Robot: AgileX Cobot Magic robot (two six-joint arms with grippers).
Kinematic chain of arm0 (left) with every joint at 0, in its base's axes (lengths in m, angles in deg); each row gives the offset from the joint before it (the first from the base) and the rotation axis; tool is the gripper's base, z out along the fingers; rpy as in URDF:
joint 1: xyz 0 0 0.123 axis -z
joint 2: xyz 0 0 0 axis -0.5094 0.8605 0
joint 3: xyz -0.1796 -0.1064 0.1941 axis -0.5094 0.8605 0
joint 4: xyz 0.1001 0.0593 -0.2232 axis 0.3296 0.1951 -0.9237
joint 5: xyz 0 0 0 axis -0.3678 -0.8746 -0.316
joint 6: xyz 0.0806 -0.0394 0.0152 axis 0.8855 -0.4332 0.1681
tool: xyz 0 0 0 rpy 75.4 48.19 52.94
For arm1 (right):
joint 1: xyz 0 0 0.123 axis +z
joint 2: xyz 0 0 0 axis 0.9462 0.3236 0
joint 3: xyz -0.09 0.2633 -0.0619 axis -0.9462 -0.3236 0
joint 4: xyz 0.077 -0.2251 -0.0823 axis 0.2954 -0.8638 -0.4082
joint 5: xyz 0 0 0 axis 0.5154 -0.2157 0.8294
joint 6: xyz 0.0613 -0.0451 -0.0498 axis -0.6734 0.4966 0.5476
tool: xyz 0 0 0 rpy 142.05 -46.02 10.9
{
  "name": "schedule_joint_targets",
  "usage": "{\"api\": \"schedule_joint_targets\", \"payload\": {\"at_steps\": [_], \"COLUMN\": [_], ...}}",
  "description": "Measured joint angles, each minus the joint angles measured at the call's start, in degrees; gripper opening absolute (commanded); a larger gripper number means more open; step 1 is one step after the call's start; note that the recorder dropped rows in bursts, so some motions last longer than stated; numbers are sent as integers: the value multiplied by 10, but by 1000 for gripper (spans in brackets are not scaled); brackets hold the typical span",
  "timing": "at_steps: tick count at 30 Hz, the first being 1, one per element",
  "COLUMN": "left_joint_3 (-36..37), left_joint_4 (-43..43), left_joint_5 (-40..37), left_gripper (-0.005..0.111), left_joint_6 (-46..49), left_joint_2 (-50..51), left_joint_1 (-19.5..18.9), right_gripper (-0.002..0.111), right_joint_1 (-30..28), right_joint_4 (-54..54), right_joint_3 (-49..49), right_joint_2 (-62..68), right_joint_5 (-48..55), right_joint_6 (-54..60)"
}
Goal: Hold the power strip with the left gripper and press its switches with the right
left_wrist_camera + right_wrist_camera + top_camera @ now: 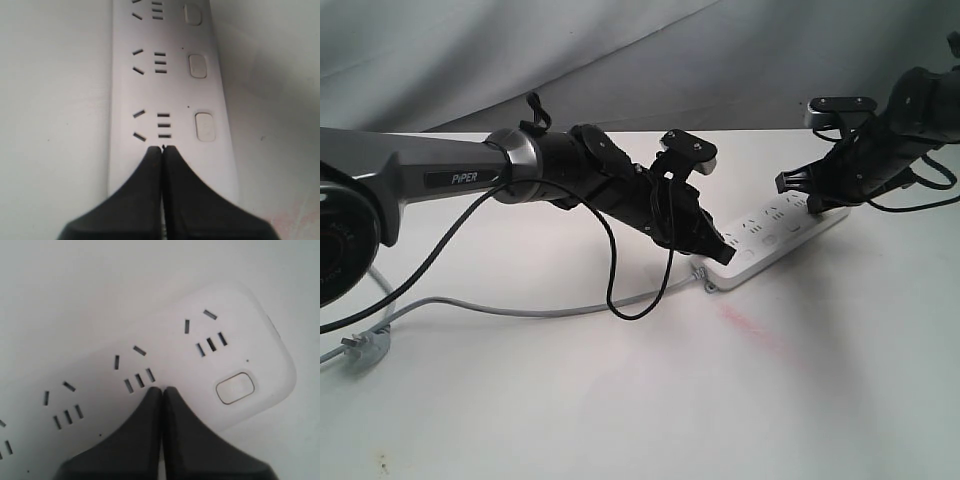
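Note:
The white power strip (775, 238) lies slantwise on the table, right of centre. My left gripper (717, 252), on the "PIPER" arm, is shut with its tips down on the strip's near end (163, 147), just short of a socket group. Three switches show in the left wrist view, the nearest one (205, 127) beside the tips. My right gripper (786, 183) is shut above the strip's far end. In the right wrist view its tips (162, 388) sit by the second socket group, with the end switch (235, 387) off to one side and untouched.
The strip's thin grey cord (520, 306) runs left across the table to a small grey plug (360, 346). A loose black cable loop (620, 300) hangs from the left arm. A faint pink stain (750, 328) marks the table. Grey cloth backs the scene.

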Motion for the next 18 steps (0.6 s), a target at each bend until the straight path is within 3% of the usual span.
{"api": "schedule_joint_targets", "payload": {"at_steps": [18], "left_joint_3": [0], "left_joint_4": [0], "left_joint_5": [-1], "left_gripper": [0], "left_joint_6": [-4], "left_joint_2": [0], "left_joint_1": [0], "right_gripper": [0], "right_joint_1": [15], "right_joint_4": [4], "right_joint_3": [7], "right_joint_2": [-72], "right_joint_5": [57], "right_joint_6": [5]}}
